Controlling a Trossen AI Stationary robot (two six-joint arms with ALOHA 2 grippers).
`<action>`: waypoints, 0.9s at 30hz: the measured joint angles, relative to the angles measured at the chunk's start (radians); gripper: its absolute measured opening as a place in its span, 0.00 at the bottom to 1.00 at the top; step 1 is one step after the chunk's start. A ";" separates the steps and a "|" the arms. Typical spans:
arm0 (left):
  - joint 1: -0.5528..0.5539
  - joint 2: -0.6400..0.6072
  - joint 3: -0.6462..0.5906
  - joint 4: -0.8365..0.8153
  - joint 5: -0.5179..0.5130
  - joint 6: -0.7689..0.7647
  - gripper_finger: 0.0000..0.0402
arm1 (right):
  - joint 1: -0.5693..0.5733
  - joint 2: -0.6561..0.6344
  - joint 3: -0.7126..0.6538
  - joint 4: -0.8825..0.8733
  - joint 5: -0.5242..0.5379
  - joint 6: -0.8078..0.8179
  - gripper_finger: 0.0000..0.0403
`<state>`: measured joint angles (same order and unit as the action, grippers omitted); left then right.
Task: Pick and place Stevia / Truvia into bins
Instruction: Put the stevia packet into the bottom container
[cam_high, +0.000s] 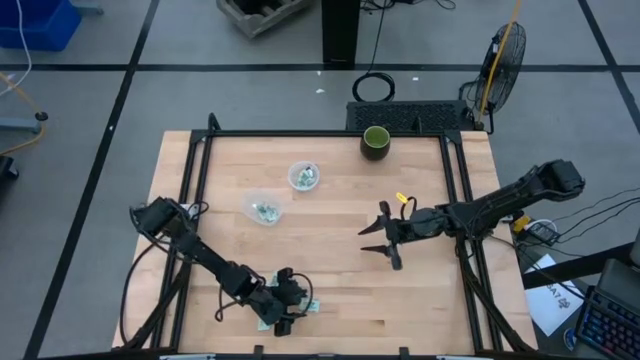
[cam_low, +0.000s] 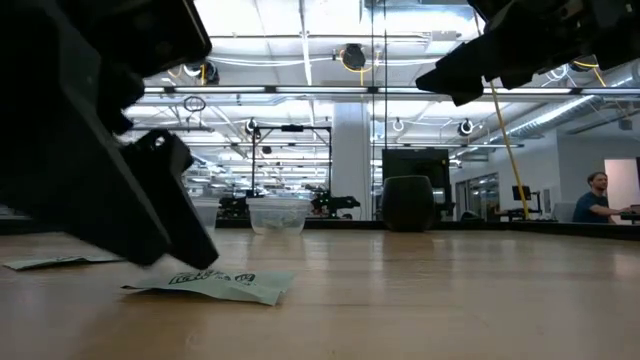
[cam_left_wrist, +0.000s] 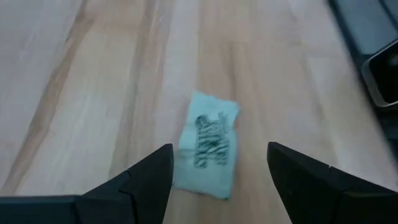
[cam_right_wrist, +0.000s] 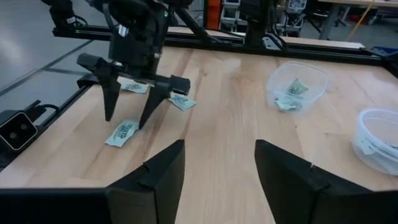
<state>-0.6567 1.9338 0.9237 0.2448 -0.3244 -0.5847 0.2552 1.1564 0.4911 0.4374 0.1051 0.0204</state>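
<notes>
1. Two clear bins near the surface's (cam_high: 330, 225) centre-left: round cup (cam_high: 304, 176) at about 11 o'clock from centre, wider tub (cam_high: 263, 208) just down-left of it. Both already held a few green-printed sachets, so part of the sorting looked done.
2. Three sachets visibly left loose, all at the near edge around 7 o'clock: one sachet (cam_right_wrist: 122, 132) lying between the spread fingers of the left gripper (cam_right_wrist: 130, 118), two more sachets (cam_right_wrist: 180, 101) just beyond those fingers.
3. Left gripper down over that cluster, fingers wide apart and holding nothing; the target sachet (cam_left_wrist: 208, 144) lay flat on the wood between the fingertips, print side up, not yet pinched.
4. From table height, a fingertip (cam_low: 190, 245) appeared to sit at or just on the sachet's edge (cam_low: 215, 284); contact not certain.
5. Right gripper (cam_high: 384, 237) hovering over bare wood at about 3 o'clock from centre, fingers open and empty, well apart from bins and sachets.
6. Dark green cup (cam_high: 375, 141) at the far edge around 1 o'clock, apart from the bins.
7. Judged roughly past halfway: grasp of the current sachet, carry to a bin at 11 o'clock, then two more sachets to clear. Exact count inside the bins impossible to tell.
</notes>
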 joint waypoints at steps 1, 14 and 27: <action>0.002 0.007 0.000 0.000 -0.001 0.000 0.66 | 0.000 0.000 0.000 0.000 0.000 0.000 0.46; 0.021 0.100 0.004 0.061 -0.045 0.020 0.57 | 0.000 0.000 0.002 0.007 0.000 -0.001 0.45; 0.015 0.104 0.001 0.061 -0.093 0.000 0.29 | 0.000 0.001 0.002 0.000 -0.001 -0.006 0.45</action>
<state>-0.6419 2.0375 0.9247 0.3057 -0.4176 -0.5842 0.2550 1.1572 0.4927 0.4370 0.1043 0.0147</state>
